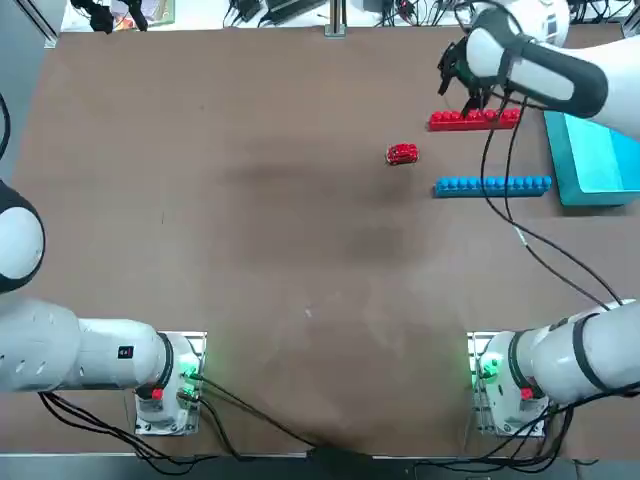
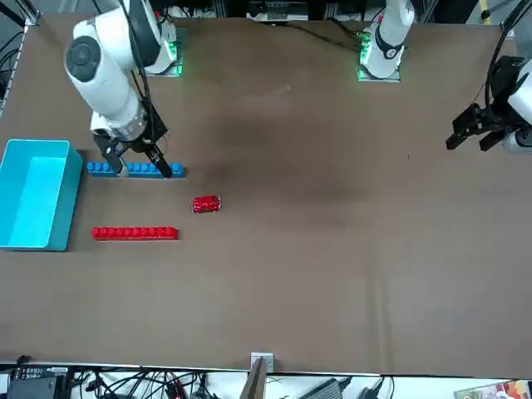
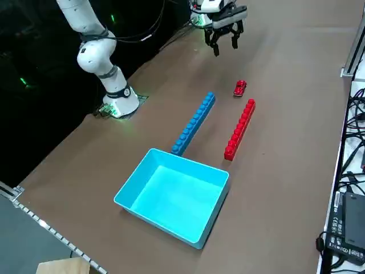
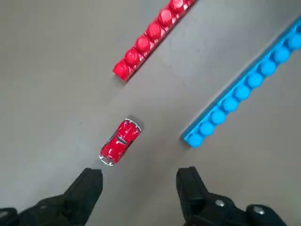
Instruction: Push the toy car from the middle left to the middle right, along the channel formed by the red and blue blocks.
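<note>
Blue studded bar (image 1: 492,187): flat on the brown tabletop (image 1: 250,300), at 4 o'clock from the car, lying along the 9-to-3 line.
Light-blue open bin (image 1: 598,160): at 3 o'clock from the car, past the bars' ends.
Red toy car (image 1: 402,154): upright, just outside the channel's 9 o'clock end, apart from both bars.
Channel (image 1: 470,153): bare strip between the bars, at 3 o'clock from the car.
Red studded bar (image 1: 475,120): at 2 o'clock from the car, parallel to the blue one.
Right gripper (image 4: 139,171): raised above the table, fingers wide apart.
</note>
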